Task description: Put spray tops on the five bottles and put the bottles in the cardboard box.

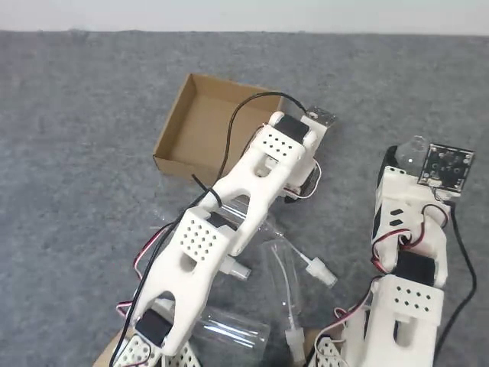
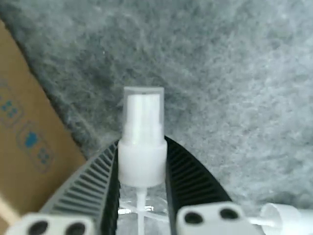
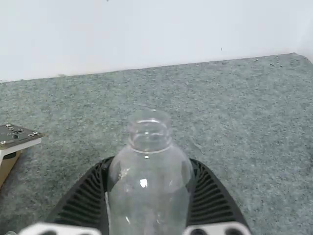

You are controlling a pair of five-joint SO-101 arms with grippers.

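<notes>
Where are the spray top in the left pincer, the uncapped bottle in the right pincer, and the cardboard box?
spray top [image 2: 142, 161]: left wrist view, on its white collar.
bottle [image 3: 149, 174]: right wrist view, on its clear shoulder.
cardboard box [image 1: 200, 126]: high view, on its bare inner floor.

White perforated arms [image 1: 200, 243], black ribbed pincers [image 2: 141, 145] [image 3: 149, 164], black cables [image 1: 231, 126]

We see a grey felt mat [image 1: 76, 115] as the work surface, meeting a white wall [image 1: 244, 14] at the far side. 2 brown boards show at the near edge.
</notes>
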